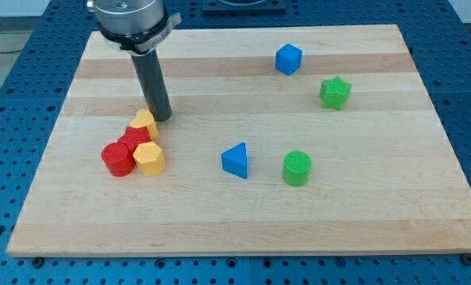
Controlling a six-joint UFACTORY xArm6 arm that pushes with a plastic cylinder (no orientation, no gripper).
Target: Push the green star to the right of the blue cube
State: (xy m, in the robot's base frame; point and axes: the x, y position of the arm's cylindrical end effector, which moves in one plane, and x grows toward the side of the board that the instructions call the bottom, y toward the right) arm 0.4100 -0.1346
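Up near the view's top right, the blue cube (288, 59) sits on the wooden board (235, 214). The green star (335, 93) is close by, at about four o'clock from the cube. The two do not touch. The star sits lower in the view than the cube, and a bit further toward the view's right.

Over on the view's left is the rod. My tip (161, 119) rests on the board, far from the star and the cube. From my tip, the star is at about three o'clock, a long way off. I have no hand that opens or shuts, just this straight dark rod, and it holds nothing.

Right by my tip is a little clump of four blocks. A yellow block (144, 123) is just at eight o'clock from my tip, so close that I cannot tell if they touch. Below it is a red block (134, 139), then a red cylinder (117, 159) and a yellow hexagon block (149, 158), all pressed together.

Near the middle of the board, toward the view's bottom, a blue triangle block (236, 161) stands alone. A green cylinder (297, 169) is at its three o'clock, near but apart.
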